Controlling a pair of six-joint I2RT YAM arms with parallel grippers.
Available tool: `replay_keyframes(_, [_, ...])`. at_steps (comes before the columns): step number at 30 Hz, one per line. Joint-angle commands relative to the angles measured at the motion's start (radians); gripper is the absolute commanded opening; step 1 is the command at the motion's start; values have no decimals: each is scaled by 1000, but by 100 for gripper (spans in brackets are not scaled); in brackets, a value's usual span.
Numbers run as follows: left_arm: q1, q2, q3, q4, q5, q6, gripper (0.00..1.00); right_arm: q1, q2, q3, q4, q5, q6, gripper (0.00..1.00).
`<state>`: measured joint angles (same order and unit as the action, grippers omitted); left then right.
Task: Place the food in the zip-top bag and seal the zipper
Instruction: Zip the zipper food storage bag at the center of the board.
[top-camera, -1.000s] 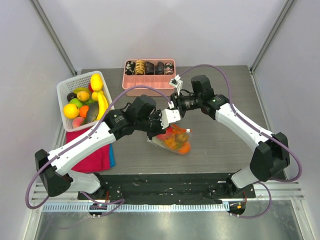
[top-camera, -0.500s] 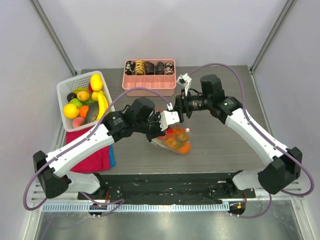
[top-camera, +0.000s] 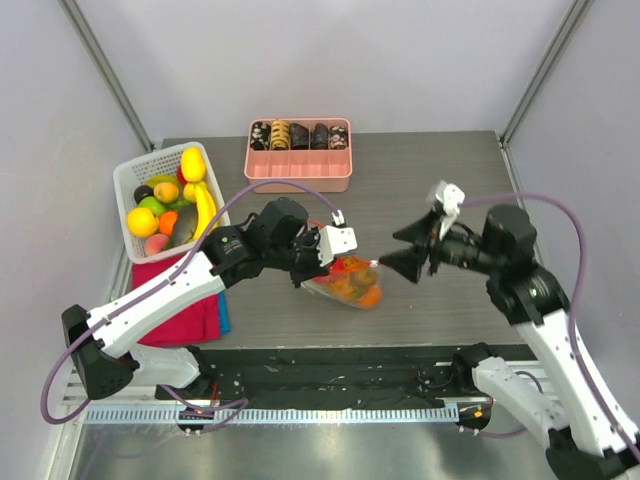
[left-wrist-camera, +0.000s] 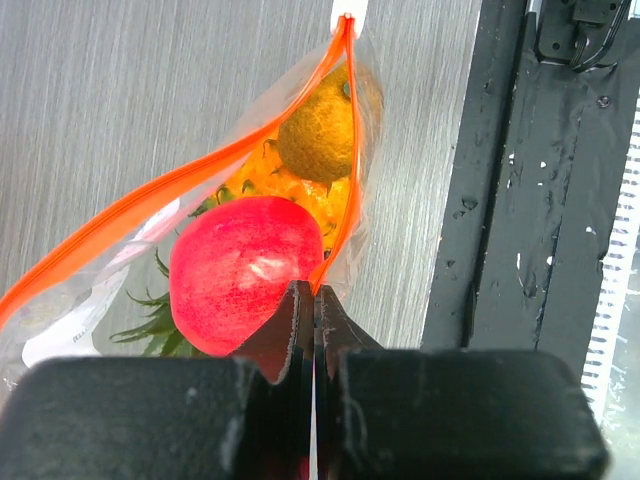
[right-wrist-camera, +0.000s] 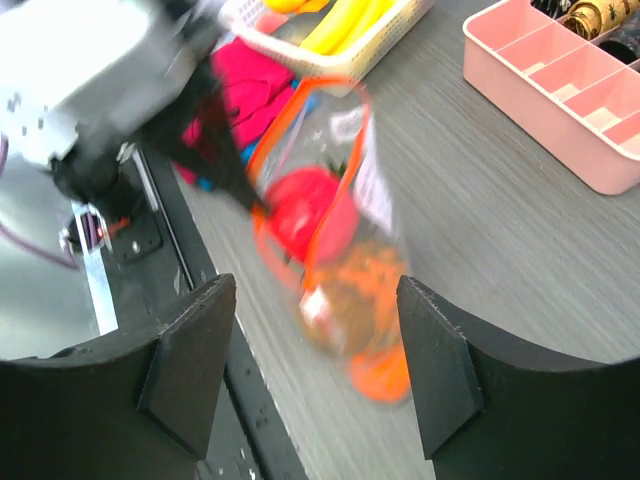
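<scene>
**A:** Top external view first: where is the clear crinkly zip-top bag (top-camera: 352, 290)?

**B:** At the front middle of the grey wood-grain table (top-camera: 430, 180), between the two arms. The left gripper (top-camera: 316, 266) has it by the mouth edge. The right gripper (top-camera: 390, 252) sits just to the bag's right and does not touch it.

**A:** And the jaws?

**B:** The left wrist camera shows the left gripper's black fingers (left-wrist-camera: 285, 335) pressed together on the thin orange-red zipper strip (left-wrist-camera: 230, 160). The right jaws stand wide apart with nothing between them. That wrist's picture is blurred, but its two dark fingers (right-wrist-camera: 190, 360) frame the bag without reaching it.

**A:** Is it sealed?

**B:** No. The strip's two tracks bow apart. They meet at the small white slider (left-wrist-camera: 347, 12) on the far end.

**A:** What is inside?

**B:** A round red fruit (left-wrist-camera: 240, 285) lies nearest the pinch. Behind it is a yellow-orange pineapple (left-wrist-camera: 290, 195) with green crown leaves, and a dull orange ball (left-wrist-camera: 315, 135) lies toward the slider. I cannot tell whether the bag's bottom rests on the table.

**A:** What else is around?

**B:** A white plastic basket (top-camera: 128, 178) of toy fruit stands at the left edge, with a pink-red cloth (top-camera: 185, 315) just in front of it. A pink divided tray (top-camera: 300, 172) holding small dark pieces stands at the back. Both are well apart from the bag.
</scene>
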<state>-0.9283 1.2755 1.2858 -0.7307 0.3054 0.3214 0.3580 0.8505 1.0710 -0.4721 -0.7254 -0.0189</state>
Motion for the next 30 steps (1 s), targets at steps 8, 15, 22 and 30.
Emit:
replay_keyframes(8, [-6,-28,3,17,29,18,0,4,-200,-292,88,-20,-202,69])
replay_keyframes(15, [-4,-47,-26,43,61,30,0,4,-130,-321,139,-87,-345,60])
replay_keyframes(22, [-6,-31,-19,47,60,25,0,6,-131,-376,276,-134,-312,46])
replay_keyframes(30, [-4,-16,-13,54,64,28,0,15,-165,-405,305,-166,-322,39])
